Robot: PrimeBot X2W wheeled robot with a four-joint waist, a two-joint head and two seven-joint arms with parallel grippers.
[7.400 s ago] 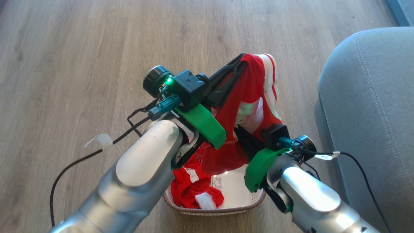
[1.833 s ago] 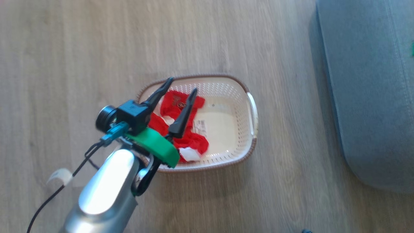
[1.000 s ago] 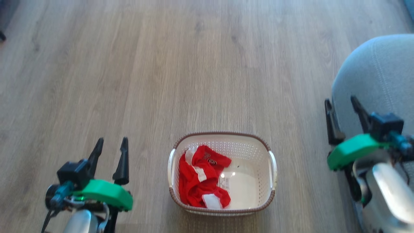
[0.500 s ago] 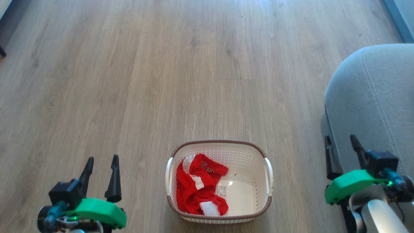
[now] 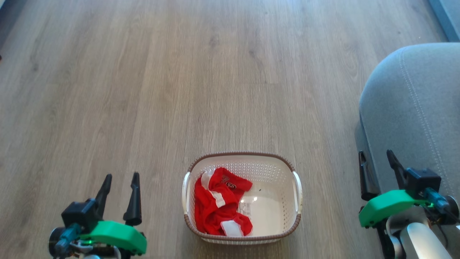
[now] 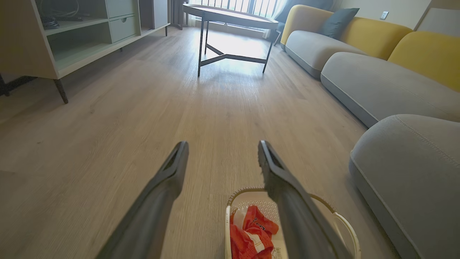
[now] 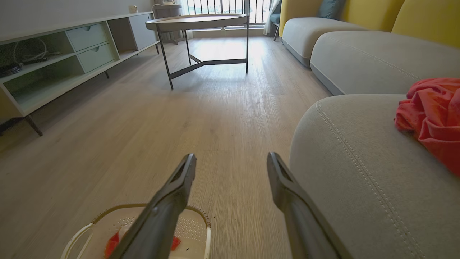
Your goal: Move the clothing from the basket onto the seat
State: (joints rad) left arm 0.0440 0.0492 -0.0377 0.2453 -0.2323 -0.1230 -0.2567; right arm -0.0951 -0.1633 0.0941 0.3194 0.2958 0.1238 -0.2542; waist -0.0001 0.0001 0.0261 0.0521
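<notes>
Both arms have let go since the lift over the basket: the left gripper [image 5: 121, 176] and right gripper [image 5: 375, 154] no longer hold red cloth between them and now sit at the lower left and lower right corners of the head view. Jaws on both are spread wide, nothing between the fingers, confirmed in both wrist views.

Clothing status: split in two.
- One red garment [image 5: 212, 208] lies bunched in the basket [image 5: 240, 153], pressed against its left wall, white stripe and cuff showing. The right half of the basket floor is bare apart from a paper label [image 5: 245, 207].
- A second red garment [image 7: 431, 115] lies crumpled on top of the seat [image 5: 413, 108], well back from the stitched edge, partly cut off by the right border of the right wrist view.

Edges and clearance:
- Basket stands upright on the wood floor [image 5: 179, 90], between the two grippers, touching neither.
- A strip of bare floor separates the basket's right handle from the seat's rounded corner; they are near, not touching.
- In the head view the right gripper overlaps the seat's left edge; I cannot tell whether it touches the fabric.
- Left gripper is over open floor, well apart from the basket rim.
- Ahead of the basket the floor runs clear up to a round coffee table [image 6: 230, 16]. A low shelf unit [image 6: 72, 32] lines the far left, and a grey sofa with yellow backs [image 6: 377, 82] continues beyond the seat on the right.
</notes>
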